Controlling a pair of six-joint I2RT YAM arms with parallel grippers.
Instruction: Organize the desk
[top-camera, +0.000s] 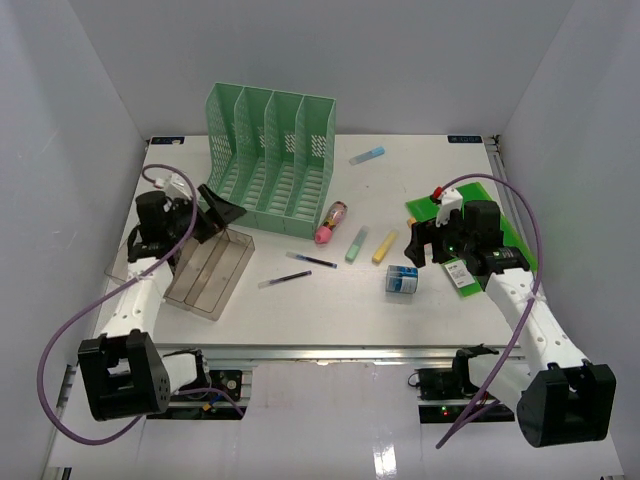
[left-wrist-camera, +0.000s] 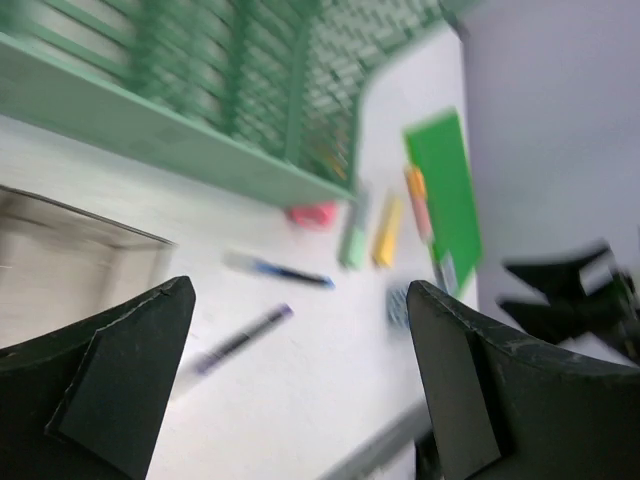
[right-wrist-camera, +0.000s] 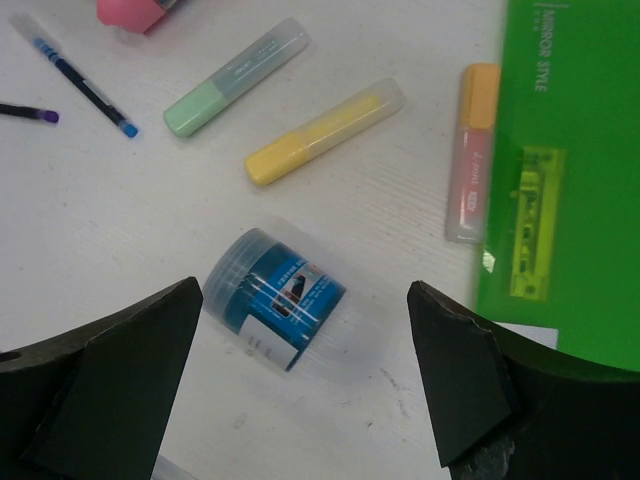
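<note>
The white desk (top-camera: 330, 300) holds loose stationery. My left gripper (top-camera: 218, 212) is open and empty above the far end of the clear plastic tray (top-camera: 210, 270). Its wrist view is blurred, and the gripper (left-wrist-camera: 300, 290) frames bare desk and a purple pen (left-wrist-camera: 240, 340). My right gripper (top-camera: 420, 245) is open and empty just above a blue jar (top-camera: 402, 279) lying on its side. In the right wrist view the jar (right-wrist-camera: 275, 300) lies between the spread fingers of that gripper (right-wrist-camera: 305, 288), nearer the left one, touching neither.
A mint-green file rack (top-camera: 270, 160) stands at the back left. A green notebook (top-camera: 512, 235) lies at the right. A pink item (top-camera: 331, 222), green (top-camera: 356, 244), yellow (top-camera: 385, 246) and blue (top-camera: 367, 155) highlighters, and two pens (top-camera: 311, 260) lie mid-desk. An orange highlighter (right-wrist-camera: 472, 150) touches the notebook's edge.
</note>
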